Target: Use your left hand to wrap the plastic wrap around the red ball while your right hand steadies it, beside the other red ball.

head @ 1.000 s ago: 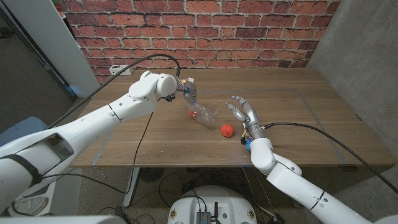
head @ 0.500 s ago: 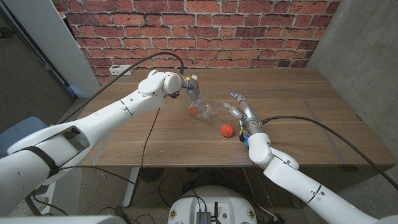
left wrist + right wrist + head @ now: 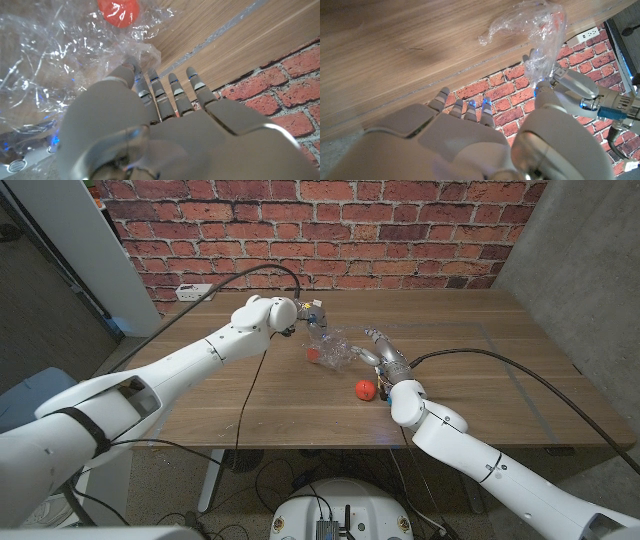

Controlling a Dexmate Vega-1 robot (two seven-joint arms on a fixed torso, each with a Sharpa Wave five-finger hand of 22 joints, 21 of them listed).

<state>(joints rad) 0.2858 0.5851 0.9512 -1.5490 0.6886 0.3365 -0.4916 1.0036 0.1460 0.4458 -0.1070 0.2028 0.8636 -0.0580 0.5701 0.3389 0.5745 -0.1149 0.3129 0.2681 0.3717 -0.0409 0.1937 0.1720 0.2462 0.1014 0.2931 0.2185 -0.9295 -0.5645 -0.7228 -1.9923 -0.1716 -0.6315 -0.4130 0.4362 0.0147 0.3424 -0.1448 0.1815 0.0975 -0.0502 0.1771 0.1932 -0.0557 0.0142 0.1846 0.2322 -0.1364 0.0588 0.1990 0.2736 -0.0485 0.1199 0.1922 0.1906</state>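
My left hand (image 3: pixel 309 315) holds up a corner of the crumpled clear plastic wrap (image 3: pixel 336 351) over the table's middle. A red ball (image 3: pixel 314 354) sits inside the wrap at its left end. In the left wrist view the wrap (image 3: pixel 55 65) bunches against my left hand (image 3: pixel 150 107), with the red ball (image 3: pixel 118 10) beyond it. The other red ball (image 3: pixel 366 389) lies bare on the table, nearer me. My right hand (image 3: pixel 386 358) is open beside the wrap's right edge, fingers reaching toward it. The right wrist view shows the wrap (image 3: pixel 537 30) hanging from my left hand (image 3: pixel 567 85).
The wooden table (image 3: pixel 480 370) has a taped rectangle marked on it. A brick wall (image 3: pixel 400 230) runs behind the table, with a power socket (image 3: pixel 192 290) at its left end. A black cable (image 3: pixel 250 272) arcs over my left arm.
My left hand has carried the wrap to the right and farther back. My right hand has moved left and forward, up to the wrap's edge.
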